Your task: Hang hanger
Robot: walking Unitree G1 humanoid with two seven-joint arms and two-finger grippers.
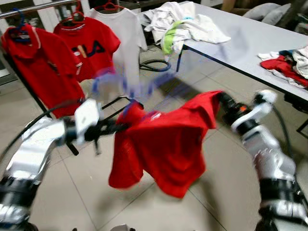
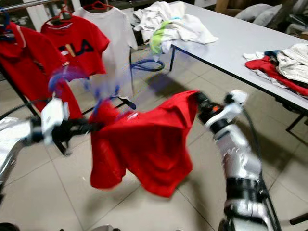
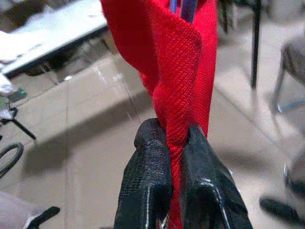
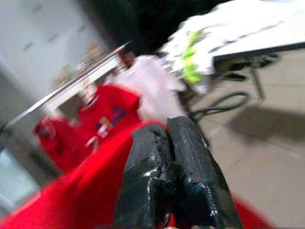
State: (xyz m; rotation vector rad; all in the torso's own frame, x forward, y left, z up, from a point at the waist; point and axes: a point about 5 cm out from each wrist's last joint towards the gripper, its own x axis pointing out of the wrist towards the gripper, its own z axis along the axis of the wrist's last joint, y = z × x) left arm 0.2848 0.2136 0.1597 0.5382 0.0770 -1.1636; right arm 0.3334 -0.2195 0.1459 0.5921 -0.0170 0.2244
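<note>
Two grippers: you have both clamped on one red shirt [image 1: 163,144], which hangs stretched between them in mid-air over the tiled floor [image 1: 86,192].
Left gripper [image 3: 176,143]: your left wrist view shows its black fingers [image 3: 147,176] pinched tight on a fold of the red cloth, at the shirt's left shoulder.
Right gripper [image 4: 167,138]: its fingers are pressed together, with the red cloth running under and around them; it holds the shirt's right shoulder.
Hanger [image 1: 122,84]: a blue one, badly blurred, rises out of the shirt's collar; you can also see blue bars entering the cloth in the left wrist view. Its hook cannot be made out clearly.
Clothes rail [image 1: 33,8]: beyond the shirt and to its left; you see three garments already on it, a red shirt on a blue hanger [image 1: 33,62], a red FILA shirt [image 1: 89,48] and a white shirt [image 1: 122,43].
Table [image 1: 260,38]: beyond the shirt and to its right, grey, with a heap of white and green clothes [image 1: 185,24] at its far left end and another pile [image 1: 288,62] further right.
Cable [image 1: 154,65]: coiled on the floor beneath the table's end.
</note>
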